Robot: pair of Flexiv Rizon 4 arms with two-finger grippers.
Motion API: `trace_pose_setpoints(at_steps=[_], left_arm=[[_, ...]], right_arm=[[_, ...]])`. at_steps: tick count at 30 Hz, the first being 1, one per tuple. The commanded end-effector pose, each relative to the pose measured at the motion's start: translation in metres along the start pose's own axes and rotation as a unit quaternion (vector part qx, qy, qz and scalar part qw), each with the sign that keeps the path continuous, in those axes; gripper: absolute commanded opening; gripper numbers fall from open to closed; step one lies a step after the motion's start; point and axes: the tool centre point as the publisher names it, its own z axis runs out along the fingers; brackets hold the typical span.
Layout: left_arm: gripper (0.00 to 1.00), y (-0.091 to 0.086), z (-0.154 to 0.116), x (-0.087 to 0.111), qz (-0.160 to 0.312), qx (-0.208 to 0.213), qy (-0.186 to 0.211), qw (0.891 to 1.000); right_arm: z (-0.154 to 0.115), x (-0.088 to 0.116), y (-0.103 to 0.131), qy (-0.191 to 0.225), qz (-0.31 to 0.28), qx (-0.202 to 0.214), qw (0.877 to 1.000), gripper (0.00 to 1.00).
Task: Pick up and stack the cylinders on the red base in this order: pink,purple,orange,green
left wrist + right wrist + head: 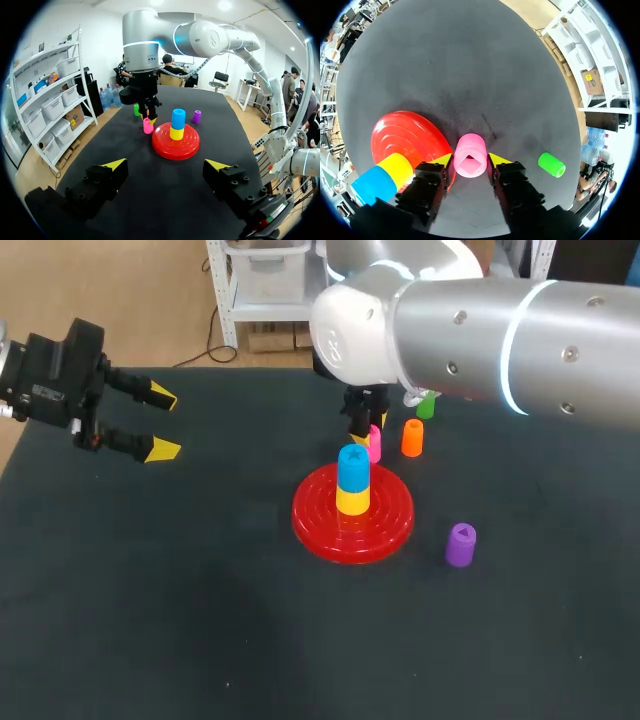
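Observation:
The pink cylinder (470, 152) stands on the black table just behind the red base (320, 535). My right gripper (470, 161) comes down over it, both yellow tips pressed against its sides. On the base sits a yellow cylinder (352, 500) with a blue one (352, 465) on top. The orange cylinder (412, 438) stands right of the pink one, with the green cylinder (426, 406) farther back. The purple cylinder (460, 544) stands right of the base, toward the front. My left gripper (163, 423) hovers open and empty at the far left.
My right arm's large silver links (500, 330) hang over the back right of the table and hide part of the green cylinder. Bare black table (200, 620) spreads across the front and left.

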Motion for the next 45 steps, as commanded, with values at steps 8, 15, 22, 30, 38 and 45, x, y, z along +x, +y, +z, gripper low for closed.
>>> trace_pose_setpoints(at_steps=[8, 15, 22, 30, 38, 45], left_arm=[[1.0, -0.001, 0.0, 0.001, 0.001, -0.001, -0.002, 1.0], [1.0, -0.001, 0.0, 0.001, 0.001, -0.001, -0.002, 1.0], [1.0, -0.001, 0.0, 0.001, 0.001, -0.001, -0.002, 1.0], [1.0, -0.001, 0.0, 0.001, 0.001, -0.001, -0.002, 1.0], [1.0, -0.001, 0.0, 0.001, 0.001, -0.001, -0.002, 1.0], [1.0, -0.001, 0.0, 0.001, 0.001, -0.001, -0.002, 1.0]], right_arm=[[-0.059, 0.013, 0.0, 0.002, 0.025, 0.017, 1.0, 0.0], [-0.129, 0.018, 0.011, -0.019, 0.017, 0.044, 0.999, 0.0], [-0.162, 0.02, 0.039, -0.057, -0.023, 0.06, 0.996, 0.0], [-0.16, 0.03, 0.077, -0.068, -0.077, 0.069, 0.992, 0.0], [-0.156, 0.045, 0.099, -0.082, -0.096, 0.06, 0.99, 0.0], [-0.15, 0.049, 0.107, -0.075, -0.107, 0.035, 0.991, 0.0]])
